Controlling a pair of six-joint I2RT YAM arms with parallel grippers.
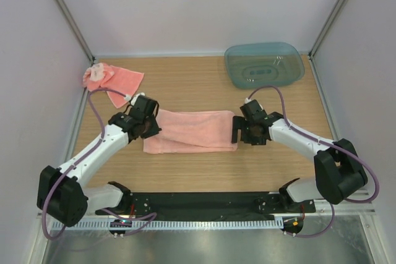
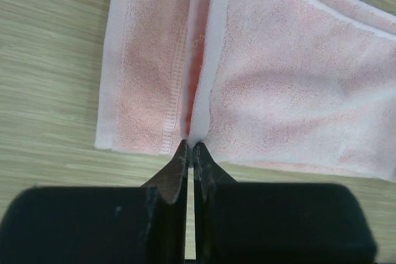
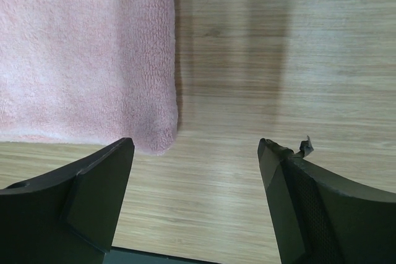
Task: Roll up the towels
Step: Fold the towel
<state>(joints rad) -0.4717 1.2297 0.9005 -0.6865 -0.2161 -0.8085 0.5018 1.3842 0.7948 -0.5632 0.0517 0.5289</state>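
Left wrist view: left gripper point(image 2: 190, 148) clamped tight on raised hem ridge at left end of folded towel point(image 2: 291, 85), which lies mid-table. Right gripper point(image 3: 195, 148) wide, holding nothing, just off towel's right corner. Other towel point(image 1: 114, 80) crumpled at far-left corner.

Risk: thin pinch slips off soft looped terry, or only 1 layer lifts, so roll starts loose and skewed. Smooth wood-grain tabletop point(image 1: 204, 171) may let cloth slide.

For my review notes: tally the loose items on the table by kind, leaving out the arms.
Pink towels: 2, the folded towel between the arms and the bunched towel at the far left
Blue-green tub: 1, at the far right
Total: 3
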